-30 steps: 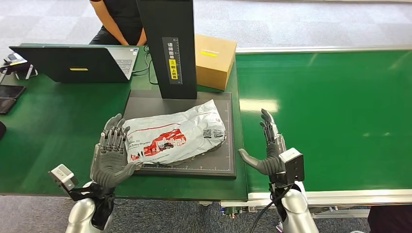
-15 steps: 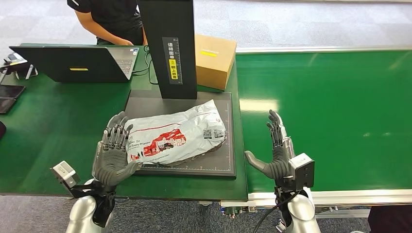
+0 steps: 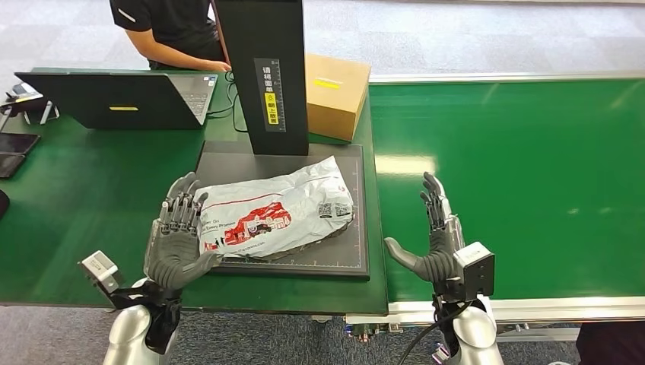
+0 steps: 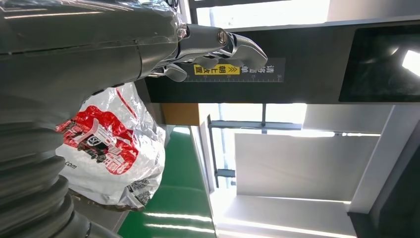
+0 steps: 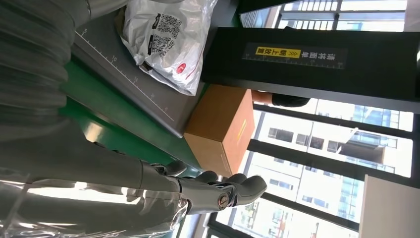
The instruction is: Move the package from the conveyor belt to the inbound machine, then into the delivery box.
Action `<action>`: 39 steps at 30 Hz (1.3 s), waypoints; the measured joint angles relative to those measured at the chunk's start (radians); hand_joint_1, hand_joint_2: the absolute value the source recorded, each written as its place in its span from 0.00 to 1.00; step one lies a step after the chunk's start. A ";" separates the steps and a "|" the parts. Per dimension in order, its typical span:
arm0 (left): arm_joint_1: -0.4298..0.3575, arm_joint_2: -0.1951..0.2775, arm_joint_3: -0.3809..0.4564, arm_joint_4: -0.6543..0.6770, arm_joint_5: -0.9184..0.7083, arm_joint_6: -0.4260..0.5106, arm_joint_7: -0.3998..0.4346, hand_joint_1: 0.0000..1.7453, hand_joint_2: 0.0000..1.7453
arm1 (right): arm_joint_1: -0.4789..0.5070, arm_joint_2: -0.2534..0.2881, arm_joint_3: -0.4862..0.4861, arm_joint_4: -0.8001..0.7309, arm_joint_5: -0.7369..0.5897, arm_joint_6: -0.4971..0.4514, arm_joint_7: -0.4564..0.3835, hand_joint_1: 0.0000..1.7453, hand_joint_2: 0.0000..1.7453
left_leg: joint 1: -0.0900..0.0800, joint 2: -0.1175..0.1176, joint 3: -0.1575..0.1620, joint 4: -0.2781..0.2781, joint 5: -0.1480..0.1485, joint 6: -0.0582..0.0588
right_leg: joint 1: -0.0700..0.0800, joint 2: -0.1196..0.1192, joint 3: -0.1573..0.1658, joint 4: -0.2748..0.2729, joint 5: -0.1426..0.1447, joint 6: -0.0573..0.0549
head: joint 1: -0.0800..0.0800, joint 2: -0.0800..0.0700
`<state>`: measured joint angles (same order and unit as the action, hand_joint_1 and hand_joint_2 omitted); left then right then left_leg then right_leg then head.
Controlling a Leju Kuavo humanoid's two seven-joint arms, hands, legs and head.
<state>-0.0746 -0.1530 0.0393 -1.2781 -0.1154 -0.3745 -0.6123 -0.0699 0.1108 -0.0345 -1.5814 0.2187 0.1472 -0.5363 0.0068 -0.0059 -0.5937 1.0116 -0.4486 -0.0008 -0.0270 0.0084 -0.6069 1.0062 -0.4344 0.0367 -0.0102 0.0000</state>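
Your left hand (image 3: 176, 242) stands upright with its fingers spread and nothing in it, its palm turned toward the left end of the package (image 3: 275, 213); from the head view you cannot tell for sure whether the fingertips touch the plastic, but they sit right against its edge. Your right hand (image 3: 432, 245) is just as wide open and empty, thumb pointing in toward the machine, held over the green conveyor belt (image 3: 525, 167) and clearly apart from the package.

The package is a crumpled white mailing bag with a red print and small code labels, and it lies flat on the dark grey platform (image 3: 352, 258) of the inbound machine, between your two hands but much nearer the left one. The machine's black upright column (image 3: 262, 76) rises at the far edge of the platform, with a yellow label on its face. Just beside the column, to its right, stands a brown cardboard box (image 3: 335, 95). Farther left on the green table (image 3: 76, 198) you see an open laptop (image 3: 114, 99), and behind it a person (image 3: 175, 30) in a black shirt.
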 joint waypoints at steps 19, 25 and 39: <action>-0.002 -0.003 0.007 -0.011 -0.001 -0.009 0.000 0.00 1.00 | 0.008 0.005 -0.006 -0.015 0.018 0.014 0.002 0.00 1.00 | 0.000 0.000 0.000 0.000 0.000 0.000 | 0.000 0.000 0.000 0.000 0.000 0.000 | 0.000 0.000; -0.002 -0.003 0.009 -0.011 -0.001 -0.010 0.001 0.00 1.00 | 0.010 0.005 -0.007 -0.022 0.019 0.015 0.002 0.00 1.00 | 0.000 0.000 0.000 0.000 0.000 0.000 | 0.000 0.000 0.000 0.000 0.000 0.000 | 0.000 0.000; -0.002 -0.006 0.013 -0.011 -0.002 -0.015 0.005 0.00 1.00 | 0.012 0.005 -0.014 -0.023 0.032 0.015 0.004 0.00 1.00 | 0.000 0.000 0.000 0.000 0.000 0.000 | 0.000 0.000 0.000 0.000 0.000 0.000 | 0.000 0.000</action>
<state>-0.0768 -0.1591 0.0526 -1.2890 -0.1171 -0.3891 -0.6069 -0.0583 0.1160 -0.0487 -1.6041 0.2507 0.1625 -0.5325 0.0068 -0.0059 -0.5937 1.0116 -0.4486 -0.0008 -0.0270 0.0084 -0.6070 1.0062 -0.4344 0.0367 -0.0103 0.0000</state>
